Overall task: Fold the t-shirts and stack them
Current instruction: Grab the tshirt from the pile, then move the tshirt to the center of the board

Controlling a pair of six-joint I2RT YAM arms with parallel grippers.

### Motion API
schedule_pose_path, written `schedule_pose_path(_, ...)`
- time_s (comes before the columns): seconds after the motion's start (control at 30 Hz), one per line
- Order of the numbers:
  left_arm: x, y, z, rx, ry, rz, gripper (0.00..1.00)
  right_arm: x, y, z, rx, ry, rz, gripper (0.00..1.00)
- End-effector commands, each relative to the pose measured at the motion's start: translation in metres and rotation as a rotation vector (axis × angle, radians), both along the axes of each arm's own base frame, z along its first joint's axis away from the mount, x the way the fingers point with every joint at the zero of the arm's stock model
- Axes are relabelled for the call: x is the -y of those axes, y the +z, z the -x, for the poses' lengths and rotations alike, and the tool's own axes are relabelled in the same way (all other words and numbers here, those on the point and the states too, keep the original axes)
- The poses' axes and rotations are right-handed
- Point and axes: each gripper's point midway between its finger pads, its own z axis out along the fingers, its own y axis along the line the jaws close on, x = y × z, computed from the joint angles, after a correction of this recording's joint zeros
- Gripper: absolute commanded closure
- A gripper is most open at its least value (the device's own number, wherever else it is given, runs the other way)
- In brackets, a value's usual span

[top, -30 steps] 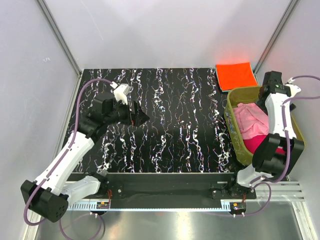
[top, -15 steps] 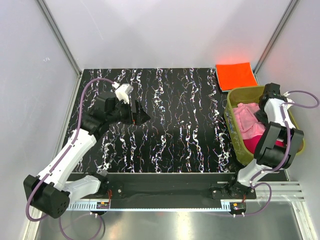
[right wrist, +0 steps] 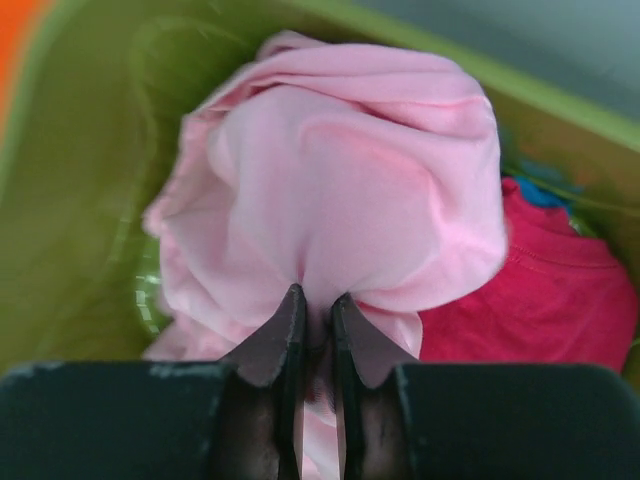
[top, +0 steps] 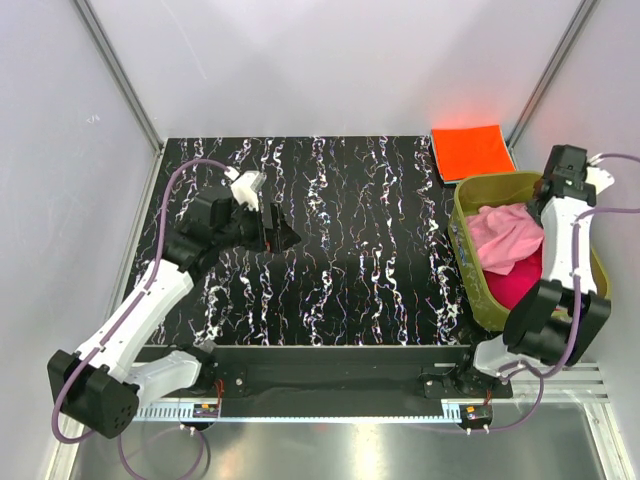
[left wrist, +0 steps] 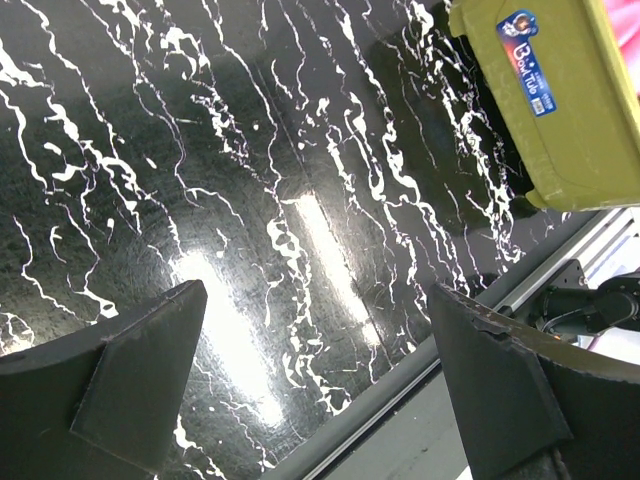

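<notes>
Black marbled table (top: 340, 250). Olive tub (top: 468, 275) sits at its right edge. The folded orange t-shirt (top: 470, 150) lies flat on the table just behind the tub. Inside the tub, the pink t-shirt (right wrist: 340, 180) is bunched on top and the magenta t-shirt (right wrist: 540, 300) lies under it at the tub's near end. A blue scrap (right wrist: 540, 190) shows between them, maybe the blue shirt, too little visible to tell.

Right fingers (right wrist: 275, 340) are over the tub, pinching a fold of the pink t-shirt. Left fingers (left wrist: 140, 370) are spread wide with nothing held, over bare table well left of the tub.

Step in hand, likely: pull the pink t-shirt out. Lift straight up and slowly until the hem clears the tub rim, so the magenta one doesn't drag along. Then carry it left of the tub for spreading.
</notes>
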Motion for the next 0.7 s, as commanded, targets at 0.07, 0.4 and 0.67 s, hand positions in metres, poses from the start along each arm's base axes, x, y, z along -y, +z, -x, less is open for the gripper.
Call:
schedule_pose_path(0.07,0.003,0.017,0.001,0.076,-0.014,0.042,0.01,-0.001,0.086,0.006,0.151,0.023,0.078,0.97)
schedule_pose_path(0.4,-0.007,0.028,0.000,0.137,0.028,0.027,0.01,-0.107,0.230,-0.030,0.577,0.501,-0.184,1.00)
schedule_pose_path(0.67,-0.015,0.051,0.001,0.188,0.074,0.046,0.01,-0.267,0.380,-0.033,0.947,1.058,-0.277,1.00)
